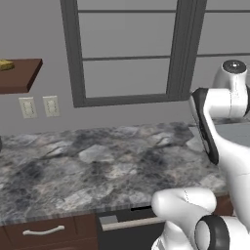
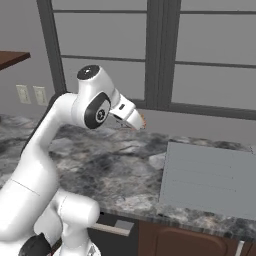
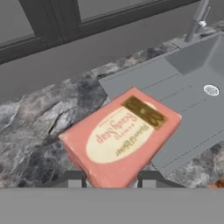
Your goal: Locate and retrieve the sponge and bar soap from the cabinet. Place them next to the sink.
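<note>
The pinkish-red bar soap (image 3: 120, 135), with a pale oval label, sits between my finger tips. My gripper (image 3: 111, 178) is shut on it. It hangs above the dark stone counter (image 3: 39, 131), at the far-left corner of the pale grey sink (image 3: 192, 83). From the right base, the gripper (image 2: 140, 121) points down and to the right, with a sliver of the bar soap (image 2: 143, 120) showing at its tip, left of the sink (image 2: 210, 185). The yellow sponge (image 1: 5, 64) lies on the cabinet shelf board (image 1: 22, 73) at far left, well away from the arm.
A dark-framed window (image 1: 127, 49) runs along the wall behind the counter (image 1: 97, 166). Two wall outlets (image 1: 39, 106) sit under the shelf. A faucet (image 3: 197, 22) stands behind the sink. Drawers with silver handles (image 1: 44, 230) run under the counter's front edge.
</note>
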